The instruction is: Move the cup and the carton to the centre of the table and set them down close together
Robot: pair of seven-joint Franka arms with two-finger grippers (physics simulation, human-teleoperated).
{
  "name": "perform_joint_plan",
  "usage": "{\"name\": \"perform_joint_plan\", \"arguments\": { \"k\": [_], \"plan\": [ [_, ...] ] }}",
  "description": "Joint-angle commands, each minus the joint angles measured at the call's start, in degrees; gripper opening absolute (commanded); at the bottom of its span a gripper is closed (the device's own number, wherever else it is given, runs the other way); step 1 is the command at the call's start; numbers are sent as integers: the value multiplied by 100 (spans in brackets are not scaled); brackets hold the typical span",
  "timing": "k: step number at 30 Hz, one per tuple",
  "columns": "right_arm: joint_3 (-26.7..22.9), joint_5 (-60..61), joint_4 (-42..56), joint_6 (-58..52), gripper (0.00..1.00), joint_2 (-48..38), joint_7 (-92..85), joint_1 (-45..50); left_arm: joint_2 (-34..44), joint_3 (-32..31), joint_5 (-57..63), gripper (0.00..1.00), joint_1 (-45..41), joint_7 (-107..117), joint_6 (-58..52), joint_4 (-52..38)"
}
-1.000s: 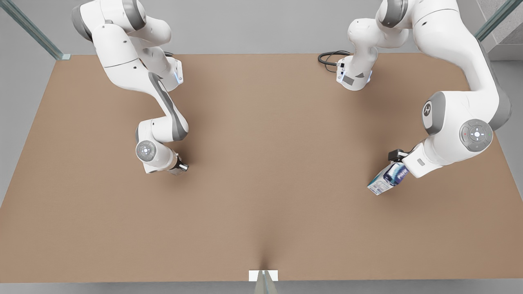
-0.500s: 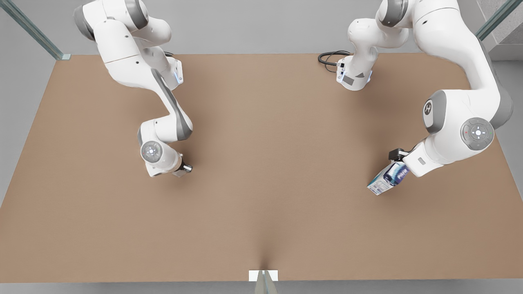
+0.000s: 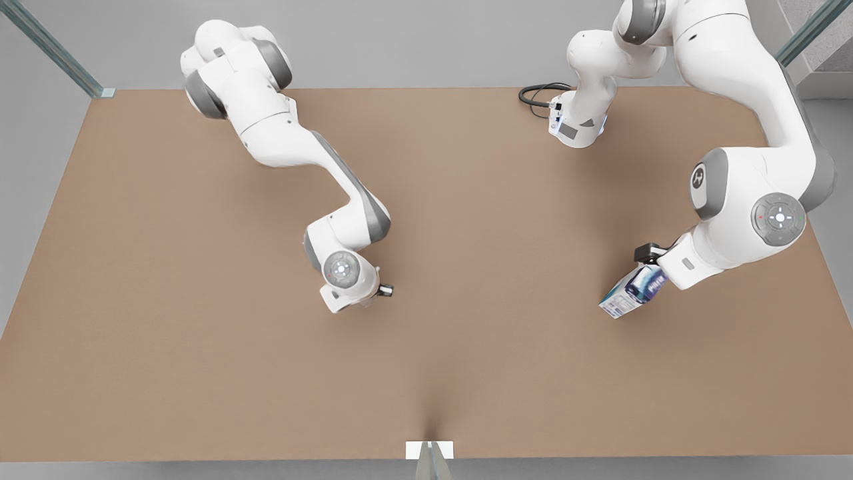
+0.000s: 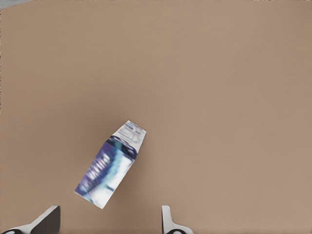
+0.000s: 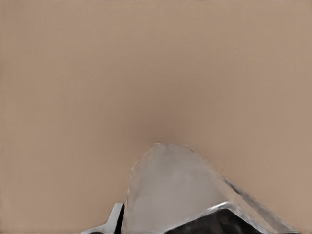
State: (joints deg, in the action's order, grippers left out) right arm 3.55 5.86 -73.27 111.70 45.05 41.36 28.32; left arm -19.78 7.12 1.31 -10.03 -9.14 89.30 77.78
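The carton (image 3: 629, 294), white with blue print, lies on the brown table (image 3: 466, 200) at the front view's right. My left gripper (image 3: 652, 279) hangs just over it, open; in the left wrist view the carton (image 4: 111, 165) sits ahead of the two spread fingertips (image 4: 48, 218). My right gripper (image 3: 374, 295) is near the table's middle, shut on the pale grey faceted cup (image 5: 178, 192). One finger (image 5: 115, 218) shows beside the cup. In the front view the cup is hidden under the wrist.
A black cable (image 3: 536, 97) loops at the far edge by an arm base (image 3: 576, 127). A white tab (image 3: 429, 450) marks the near edge. Bare brown top lies between the two grippers.
My right arm has swung toward the front view's right and slightly nearer, carrying the cup from the left side to near the middle. The left arm and the carton have stayed put.
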Motion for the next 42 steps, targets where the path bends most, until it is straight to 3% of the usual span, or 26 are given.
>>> {"name": "perform_joint_plan", "arguments": {
  "k": [1,12,15,19,28,30,31,32,34,42],
  "plan": [
    [-3,56,93,18,21,73,-14,24,9,0,0,100,10,0,0,0],
    [-100,152,2036,36,21,1365,593,569,18,9,0,100,-8,-369,246,53],
    [-109,240,2440,54,21,1550,602,718,624,27,35,100,1,-1107,940,1221],
    [-100,267,2756,273,21,1814,751,894,607,185,18,100,1,-2662,1318,1722],
    [-478,319,2765,1038,21,2104,909,1088,194,325,141,100,1,-2944,2057,2109],
    [-478,319,2765,950,42,2095,909,1079,71,325,141,100,1,-2979,2101,2109],
    [-478,319,2765,933,59,2086,909,1079,62,325,141,100,-8,-2988,2048,2118],
    [-478,319,2765,906,61,2078,909,1079,45,325,141,100,-8,-2988,2039,2153],
    [-478,319,2765,880,75,2078,909,1079,-35,325,141,100,-8,-2997,2048,2153],
    [-478,521,2809,897,75,1972,909,1052,-272,325,273,100,-8,-3041,2162,2136]
  ]
}}
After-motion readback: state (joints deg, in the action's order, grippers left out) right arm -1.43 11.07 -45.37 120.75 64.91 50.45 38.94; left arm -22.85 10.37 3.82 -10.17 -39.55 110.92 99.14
